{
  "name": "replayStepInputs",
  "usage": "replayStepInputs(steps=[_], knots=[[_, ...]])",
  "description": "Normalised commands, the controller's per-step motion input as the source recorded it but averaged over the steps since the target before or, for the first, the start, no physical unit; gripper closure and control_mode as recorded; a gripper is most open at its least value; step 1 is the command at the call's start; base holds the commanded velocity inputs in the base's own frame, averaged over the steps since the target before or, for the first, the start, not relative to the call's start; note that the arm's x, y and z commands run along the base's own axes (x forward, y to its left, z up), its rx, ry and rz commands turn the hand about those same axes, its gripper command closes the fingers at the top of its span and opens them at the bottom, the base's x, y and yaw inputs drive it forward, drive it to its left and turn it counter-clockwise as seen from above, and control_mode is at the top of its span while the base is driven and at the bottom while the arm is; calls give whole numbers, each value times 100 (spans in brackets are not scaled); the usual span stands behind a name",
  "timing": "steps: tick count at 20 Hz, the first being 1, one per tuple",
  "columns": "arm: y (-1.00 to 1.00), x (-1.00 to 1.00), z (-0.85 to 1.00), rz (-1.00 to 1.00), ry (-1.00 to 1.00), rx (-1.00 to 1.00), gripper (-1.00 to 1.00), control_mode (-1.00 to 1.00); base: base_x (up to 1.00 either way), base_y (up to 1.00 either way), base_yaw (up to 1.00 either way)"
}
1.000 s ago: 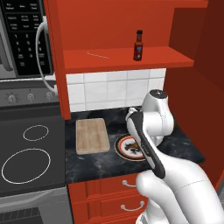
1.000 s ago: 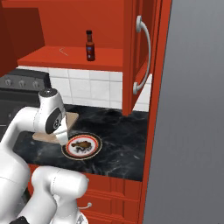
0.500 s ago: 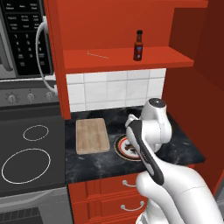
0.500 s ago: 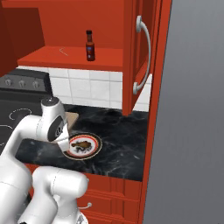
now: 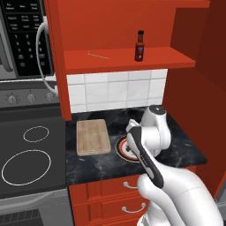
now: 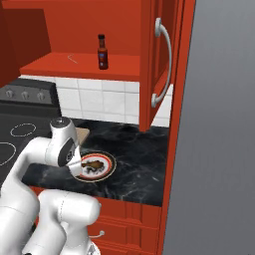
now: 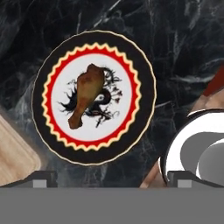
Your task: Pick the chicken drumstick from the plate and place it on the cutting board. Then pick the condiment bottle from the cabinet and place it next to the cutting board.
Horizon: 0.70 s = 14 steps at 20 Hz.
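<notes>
- We see a dark marble bench (image 5: 176,148) under a red cabinet (image 5: 128,62), with white tiles behind and a stove to the left.
- On the bench, the plate (image 7: 144,94) holds the chicken drumstick (image 7: 87,94), fat end up in the hand view, bone toward the lower left.
- The cutting board (image 5: 92,137) lies bare just left of the plate.
- The condiment bottle (image 5: 140,46) stands upright on the cabinet shelf.
- Our tool (image 7: 111,177) hovers above the plate, released, fingertips (image 7: 41,178) wide apart, touching nothing.
</notes>
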Motion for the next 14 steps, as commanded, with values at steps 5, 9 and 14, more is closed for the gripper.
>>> replayStepInputs(steps=[5,9,14], knots=[[-5,21,-11,0,1,0,-100,-100,0,0,0],[-4,21,-3,0,4,0,-100,-100,0,0,0],[-2,29,-1,0,5,0,-100,-100,0,0,0]])
